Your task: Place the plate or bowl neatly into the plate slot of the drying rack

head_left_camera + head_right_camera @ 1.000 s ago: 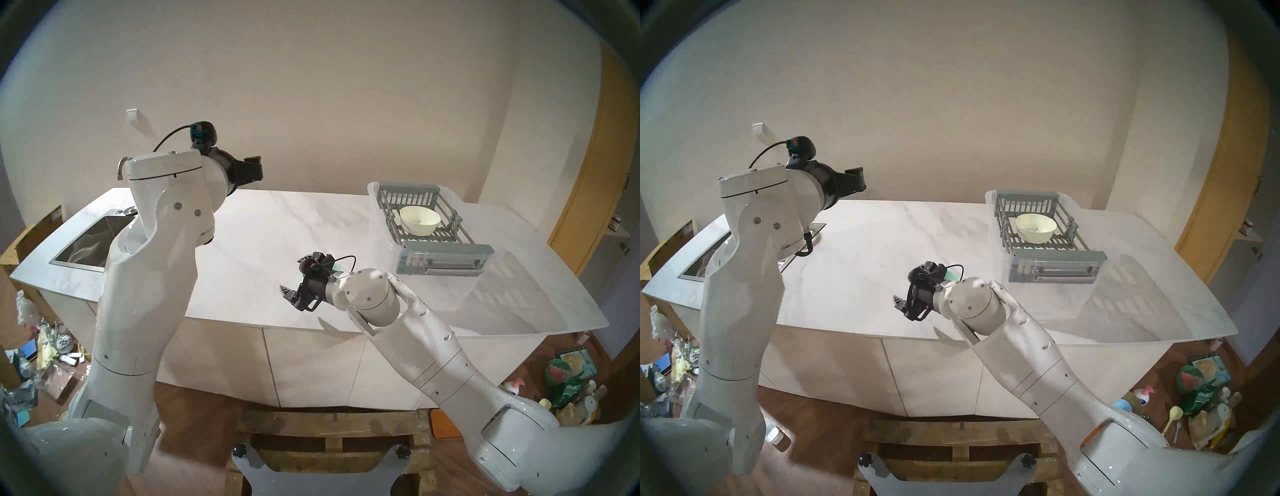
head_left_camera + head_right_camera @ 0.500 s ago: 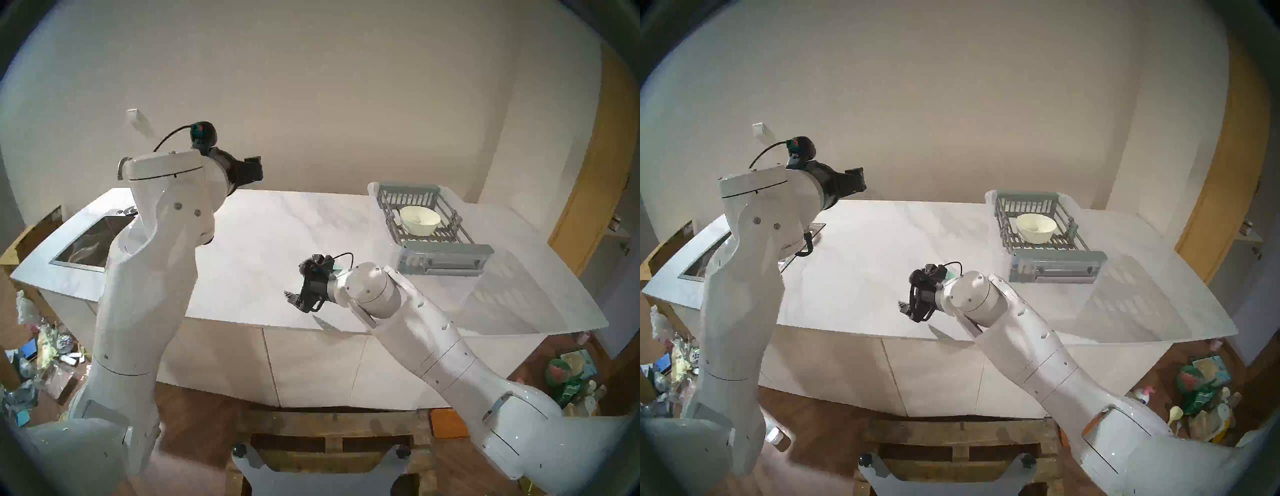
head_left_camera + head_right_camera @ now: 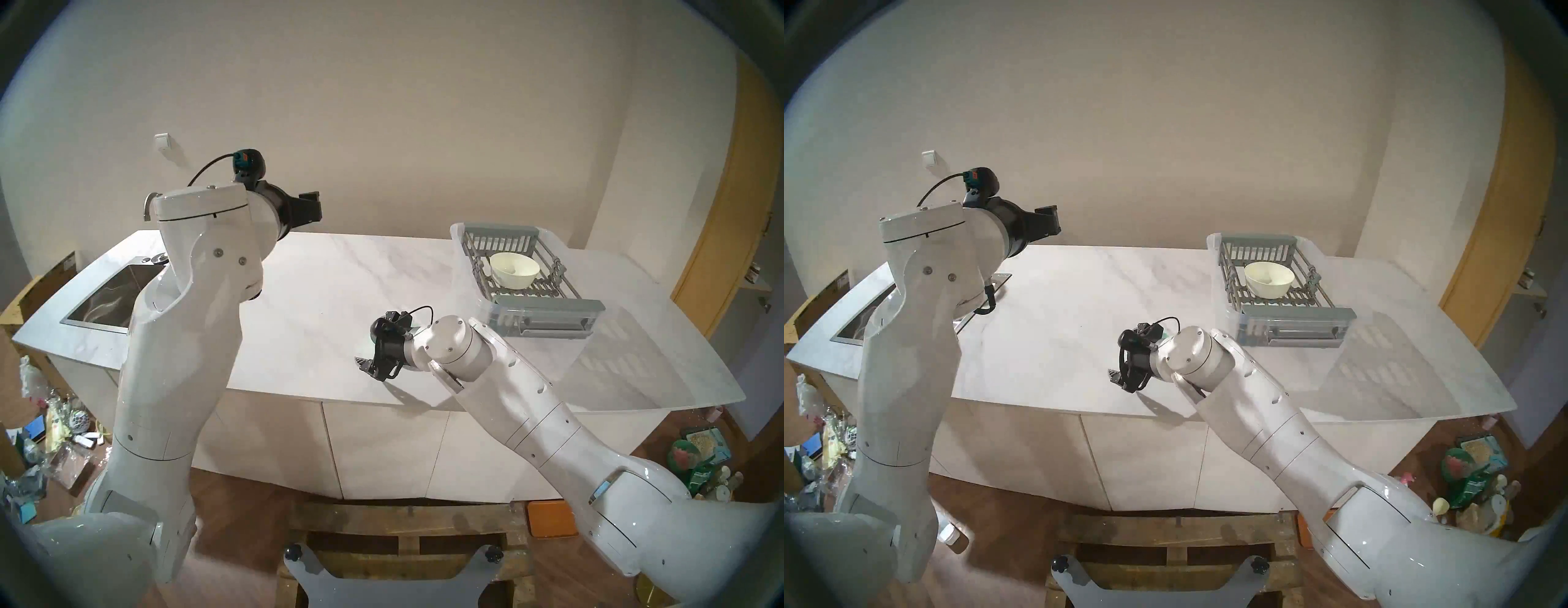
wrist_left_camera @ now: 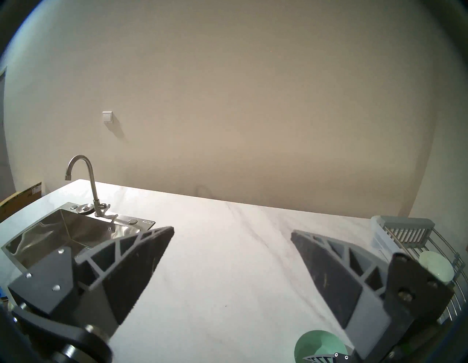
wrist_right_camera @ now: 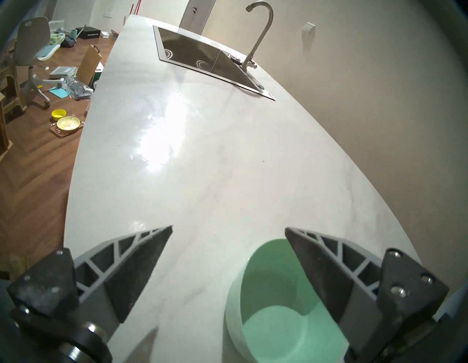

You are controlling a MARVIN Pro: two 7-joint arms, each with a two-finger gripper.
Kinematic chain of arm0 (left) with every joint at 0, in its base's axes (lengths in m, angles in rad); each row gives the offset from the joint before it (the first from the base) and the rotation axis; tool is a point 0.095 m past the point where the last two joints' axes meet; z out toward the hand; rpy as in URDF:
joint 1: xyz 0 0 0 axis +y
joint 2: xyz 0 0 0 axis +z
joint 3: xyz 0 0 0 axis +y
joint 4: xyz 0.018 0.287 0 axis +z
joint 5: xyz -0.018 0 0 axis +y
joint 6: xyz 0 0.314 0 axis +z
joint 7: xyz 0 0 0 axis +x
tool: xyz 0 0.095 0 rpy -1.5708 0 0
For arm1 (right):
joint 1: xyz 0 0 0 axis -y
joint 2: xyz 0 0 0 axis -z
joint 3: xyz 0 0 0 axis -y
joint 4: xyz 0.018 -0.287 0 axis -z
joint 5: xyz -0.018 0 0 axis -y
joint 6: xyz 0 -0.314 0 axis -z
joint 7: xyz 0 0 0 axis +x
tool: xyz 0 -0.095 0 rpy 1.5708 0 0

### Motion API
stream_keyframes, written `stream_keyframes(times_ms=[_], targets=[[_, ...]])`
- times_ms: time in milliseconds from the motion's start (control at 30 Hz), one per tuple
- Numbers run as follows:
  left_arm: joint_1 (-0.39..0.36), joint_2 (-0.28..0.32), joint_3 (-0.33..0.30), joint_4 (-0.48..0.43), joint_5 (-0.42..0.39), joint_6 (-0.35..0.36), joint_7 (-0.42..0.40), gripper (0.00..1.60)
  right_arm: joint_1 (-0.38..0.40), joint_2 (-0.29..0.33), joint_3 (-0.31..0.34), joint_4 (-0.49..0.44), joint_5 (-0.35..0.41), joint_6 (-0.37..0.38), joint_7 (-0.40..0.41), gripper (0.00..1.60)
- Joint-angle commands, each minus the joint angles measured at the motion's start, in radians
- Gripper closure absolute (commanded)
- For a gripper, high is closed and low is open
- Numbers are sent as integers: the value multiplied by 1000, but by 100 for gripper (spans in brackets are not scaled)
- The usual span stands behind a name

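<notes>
On the white counter (image 3: 322,288) the grey rack (image 3: 547,305) stands far right inside a clear tub (image 3: 466,271), and a cream bowl (image 3: 514,270) lies on its notched slot bars (image 3: 535,289). A green bowl (image 5: 276,301) sits upright on the counter near the front edge. The right gripper (image 5: 229,232) is wide open and empty, low over the counter, one finger (image 5: 319,273) above the green bowl's opening; the left gripper (image 4: 232,232) is also open and empty, high above the counter.
</notes>
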Motion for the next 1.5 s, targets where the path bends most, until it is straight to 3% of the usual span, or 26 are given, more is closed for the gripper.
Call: stream_keyframes(times_ms=[0,667,1000,1467], targets=[[-19,-4,-9,-22,11,-1,82,0,53,-12,8,-3,-2,-10,11,0],[-21,-6,-7,-23,5,-1,97,0,102,-1,-8,46,-36,59,114,0],[-21,-6,-7,-23,6,-1,95,0,104,-5,-1,53,-39,68,131,0],[-20,-6,-8,-22,8,-1,93,0,125,-17,-1,72,-62,142,154,0]])
